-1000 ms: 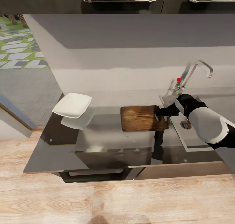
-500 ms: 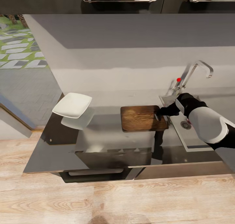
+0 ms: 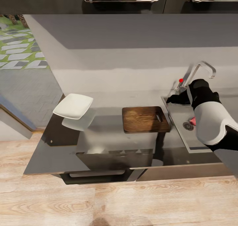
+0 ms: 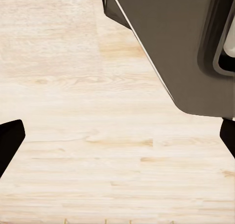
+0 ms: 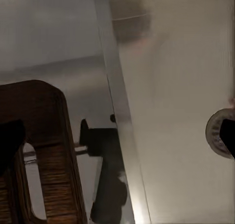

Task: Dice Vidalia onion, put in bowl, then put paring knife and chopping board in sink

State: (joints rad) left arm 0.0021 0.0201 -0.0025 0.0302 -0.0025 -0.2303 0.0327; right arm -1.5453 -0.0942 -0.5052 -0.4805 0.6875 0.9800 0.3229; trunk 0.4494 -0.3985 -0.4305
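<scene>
A home kitchen, judging by glossy dark countertop (image 3: 66, 153), steel sink (image 3: 180, 115) with chrome tap (image 3: 198, 71) at right, chopping board (image 3: 143, 119), white bowl (image 3: 73, 106), light wooden floor (image 3: 99, 203).

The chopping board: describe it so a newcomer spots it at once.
Find the dark glossy countertop below the grey wall. Left of the steel sink lies the chopping board, a flat brown wooden rectangle with a slot handle at its sink end. The white bowl further left is pale and dished.
</scene>
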